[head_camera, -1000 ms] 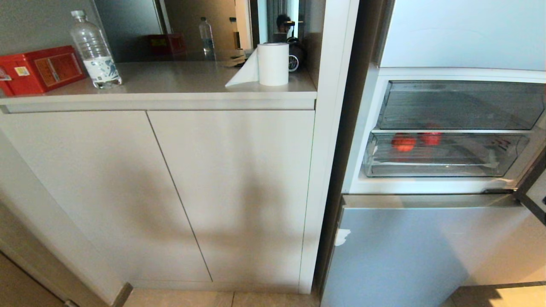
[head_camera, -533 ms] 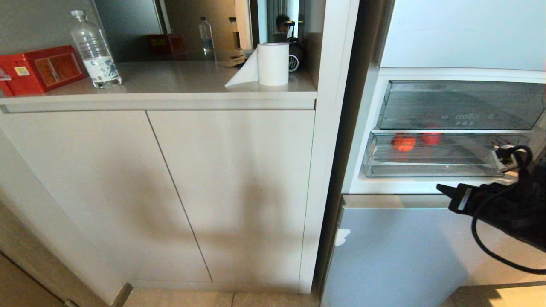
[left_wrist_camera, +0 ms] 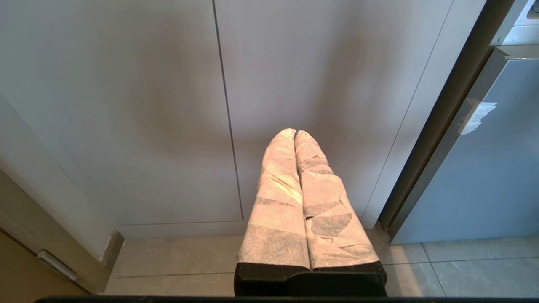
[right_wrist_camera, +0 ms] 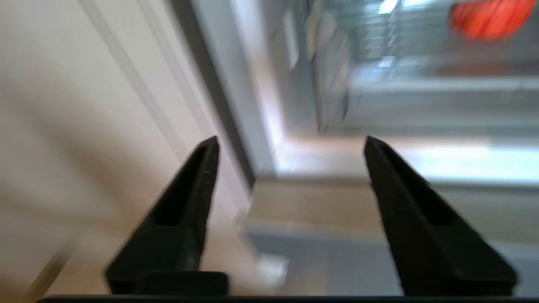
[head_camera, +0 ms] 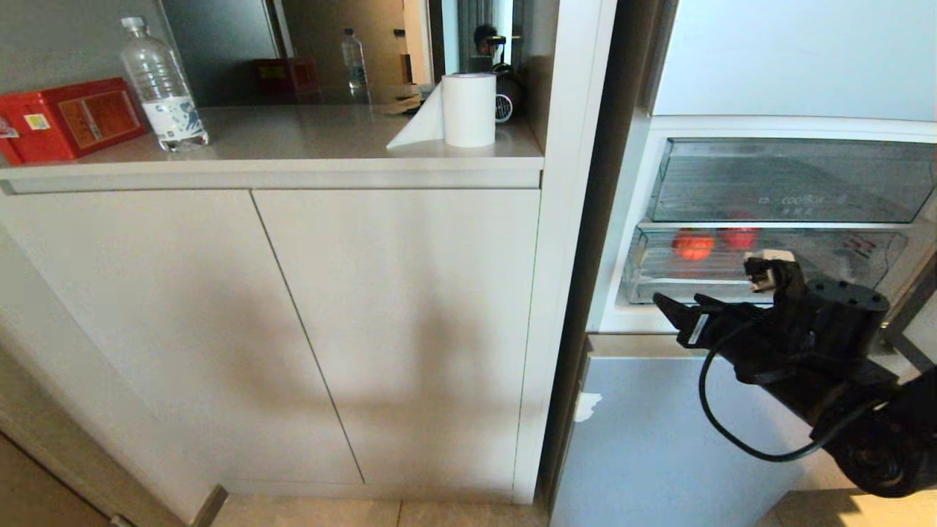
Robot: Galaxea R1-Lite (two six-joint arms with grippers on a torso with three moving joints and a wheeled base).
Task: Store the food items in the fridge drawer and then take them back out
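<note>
On the far left of the countertop sat a flat red box (head_camera: pixel 69 119), then a clear plastic water bottle (head_camera: pixel 162 88), then a white paper-towel roll (head_camera: pixel 468 110) near the fridge. The left gripper (left_wrist_camera: pixel 295 136), fingers wrapped in pale tape and pressed together w/ nothing between them, hung parked low in front of the beige cabinet doors (head_camera: pixel 395 329).

Further right, the wide clear plastic fridge drawer (head_camera: pixel 761 289) sat under the shallower clear drawer marked "coolBox" (head_camera: pixel 794 183). Both food items lay at its far left: the orange-red round piece (head_camera: pixel 692 245) and, just right of it, the glossy red round piece (head_camera: pixel 741 237).

The change: the black right gripper (head_camera: pixel 677 311), absent a sec earlier, had swung in from the right to the drawer's front lip, jaws spread wide apart and empty. Storing looked done; probably the retrieval reach, drawer pull first.
</note>
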